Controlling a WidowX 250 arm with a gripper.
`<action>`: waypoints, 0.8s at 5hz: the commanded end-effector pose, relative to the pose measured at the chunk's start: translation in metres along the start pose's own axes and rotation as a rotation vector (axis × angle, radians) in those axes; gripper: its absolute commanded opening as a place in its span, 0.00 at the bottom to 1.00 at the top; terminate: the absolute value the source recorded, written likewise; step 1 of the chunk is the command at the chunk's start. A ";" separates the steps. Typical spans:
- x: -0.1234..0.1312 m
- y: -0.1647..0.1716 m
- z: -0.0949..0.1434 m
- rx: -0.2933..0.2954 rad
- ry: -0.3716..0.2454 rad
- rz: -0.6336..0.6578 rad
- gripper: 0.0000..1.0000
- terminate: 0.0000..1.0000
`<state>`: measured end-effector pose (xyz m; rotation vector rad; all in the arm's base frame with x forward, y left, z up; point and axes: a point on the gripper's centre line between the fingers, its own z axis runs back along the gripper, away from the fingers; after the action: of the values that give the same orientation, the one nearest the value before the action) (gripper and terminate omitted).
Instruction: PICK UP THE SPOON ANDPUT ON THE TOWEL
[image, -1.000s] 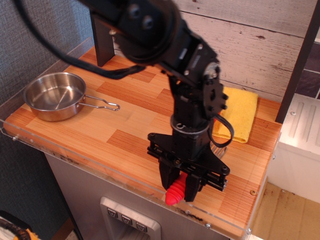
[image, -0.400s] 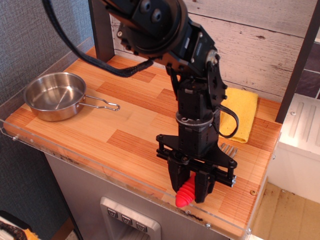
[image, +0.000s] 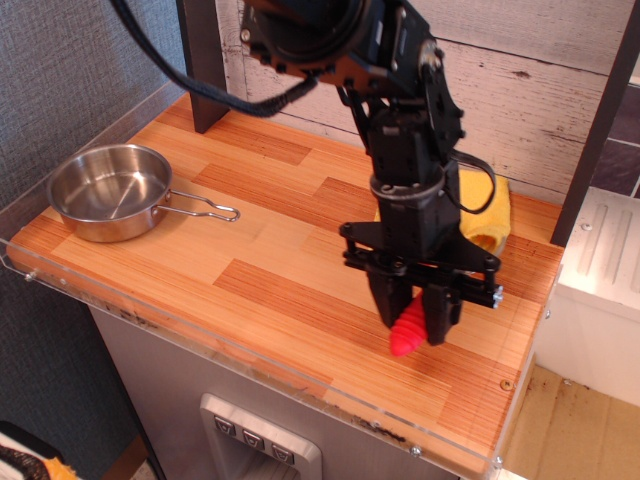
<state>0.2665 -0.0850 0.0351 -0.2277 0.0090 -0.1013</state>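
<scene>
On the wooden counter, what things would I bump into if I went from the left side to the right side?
Steel pan → its wire handle → gripper holding the red-handled spoon → yellow towel.

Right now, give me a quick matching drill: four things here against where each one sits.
Things:
1. spoon
2. towel
3. pan
4. gripper

Places:
A. left end of the counter
B. back right, partly behind the arm
C. clamped between the fingers
D. above the counter's front right part

Pairs: 1-C, 2-B, 3-A, 4-D
</scene>
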 end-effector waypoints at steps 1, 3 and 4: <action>0.012 -0.009 0.020 0.120 -0.090 -0.022 0.00 0.00; -0.020 -0.010 0.002 0.262 -0.059 -0.109 0.00 0.00; -0.030 -0.003 -0.014 0.296 -0.032 -0.083 0.00 0.00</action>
<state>0.2388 -0.0885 0.0162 0.0666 -0.0326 -0.1742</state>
